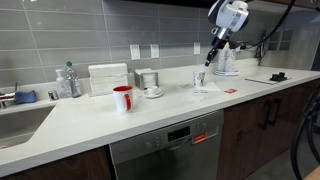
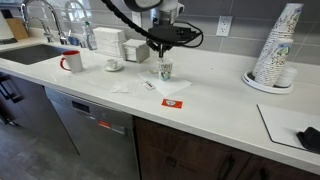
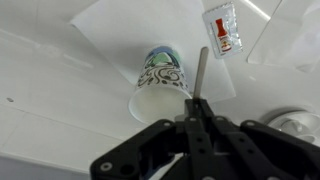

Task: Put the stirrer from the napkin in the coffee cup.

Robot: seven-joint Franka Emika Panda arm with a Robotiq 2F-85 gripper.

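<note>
Exterior views: both stand back, looking across the surface (image 1: 90,120) from the front.
Wrist view: close above the cup (image 3: 160,85), facing down.
Shared: cup, in all three.

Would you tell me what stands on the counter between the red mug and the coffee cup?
A white cup on a saucer stands between the red mug and the coffee cup; both exterior views show it.

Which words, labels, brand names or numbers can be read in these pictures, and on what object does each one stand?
Nothing can be read.
Packet: red print, too blurred.
Coffee cup: printed pattern, no legible letters.
Dishwasher display: dark, too small.
</note>
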